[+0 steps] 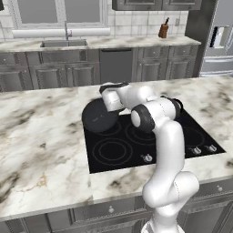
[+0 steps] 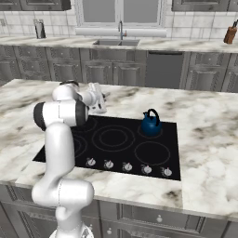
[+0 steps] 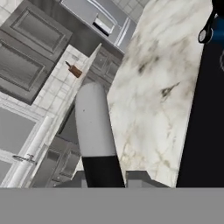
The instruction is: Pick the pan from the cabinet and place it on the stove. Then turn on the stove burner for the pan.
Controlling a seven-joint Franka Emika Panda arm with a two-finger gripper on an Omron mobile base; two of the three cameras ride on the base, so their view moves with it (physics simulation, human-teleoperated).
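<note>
Claw (image 3: 105, 177) level, clamped on pan (image 1: 99, 116) handle.

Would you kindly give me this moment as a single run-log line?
hand: closed on pan handle | pan: at stove's far-left corner | kettle: on back burner | knobs: untouched

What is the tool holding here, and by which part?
The tool is closed on the pan, gripping the end of its silver-grey handle; the pan's round body is held tilted above the stove's back-left corner.
</note>
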